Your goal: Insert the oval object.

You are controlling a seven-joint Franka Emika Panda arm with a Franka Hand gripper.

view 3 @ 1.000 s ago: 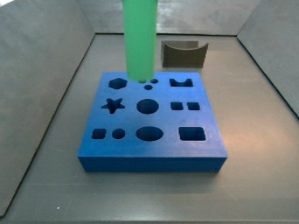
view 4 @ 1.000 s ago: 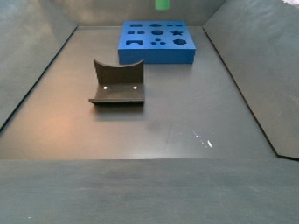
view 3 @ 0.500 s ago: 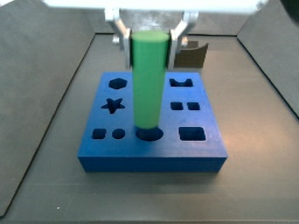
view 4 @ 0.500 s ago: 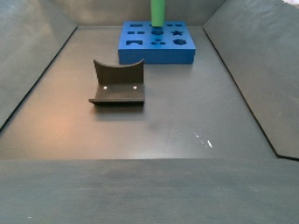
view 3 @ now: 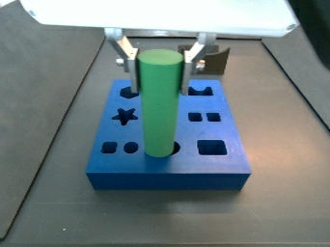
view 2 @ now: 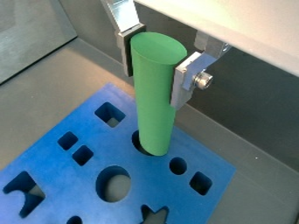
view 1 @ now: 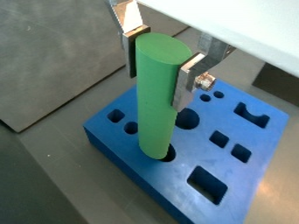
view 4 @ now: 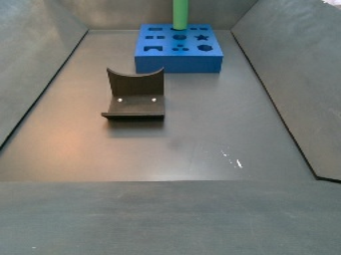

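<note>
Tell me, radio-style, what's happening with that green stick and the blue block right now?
End effector above blue block, shut on oval object. Peg upright, lower end not yet in the oval hole. Nothing in the way.

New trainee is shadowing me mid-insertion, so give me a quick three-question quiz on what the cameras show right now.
1. True or false: the oval object stands upright with its lower end in a hole of the blue block.
2. What grips the peg's upper part?
A. the gripper
B. the fixture
C. nothing
3. Fill in: the star-shaped hole is ____ (filled/empty).

Key: 1 false; 2 A; 3 empty.
</note>
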